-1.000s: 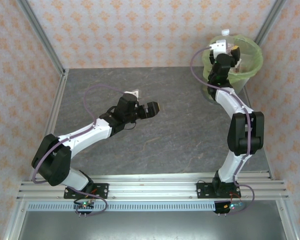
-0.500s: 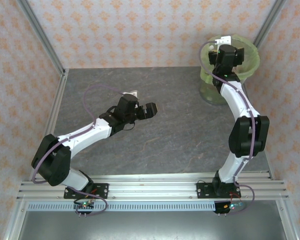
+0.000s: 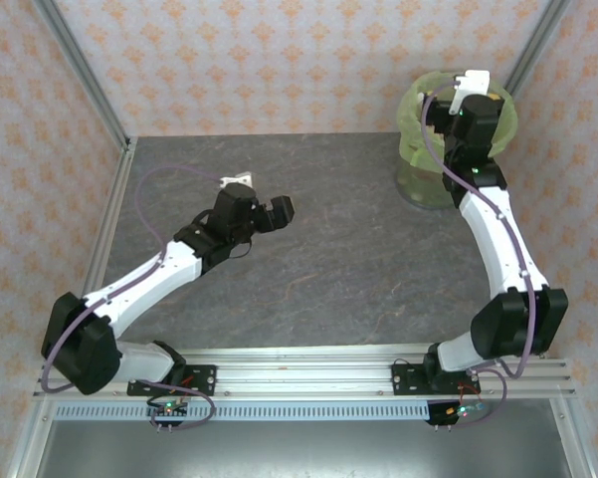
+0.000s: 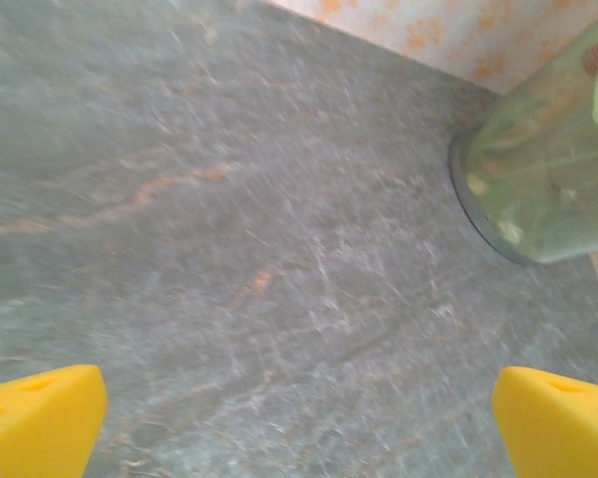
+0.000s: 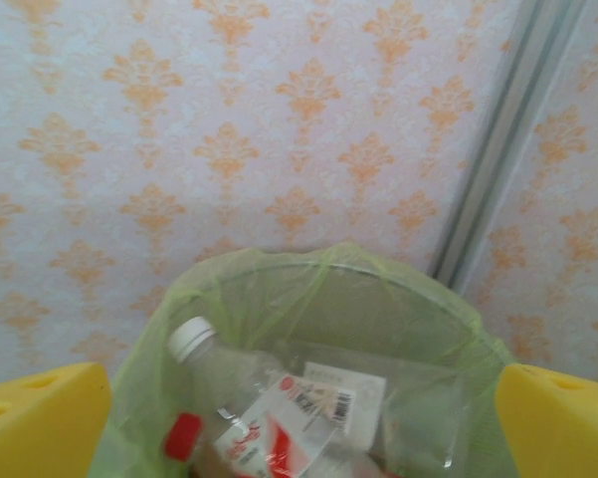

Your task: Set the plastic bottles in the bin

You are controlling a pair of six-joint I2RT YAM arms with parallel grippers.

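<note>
The bin, lined with a light-green bag, stands at the table's far right corner. My right gripper hovers over its mouth, open and holding nothing. In the right wrist view the yellow fingertips stand wide apart above the bin's rim. Inside lie plastic bottles: a clear one with a white cap, a red cap and a red-and-white label. My left gripper is open over the middle of the table, with bare grey surface between its fingertips. The bin shows at the right of the left wrist view.
The grey stone-patterned table is walled by patterned panels at the back and sides. An aluminium post runs up the corner behind the bin. An aluminium rail crosses the near edge by the arm bases.
My right gripper has opened and let go of the white-capped bottle, which is now inside the bin. The right arm has swung further right over the bin. My left arm has drifted left and back.
</note>
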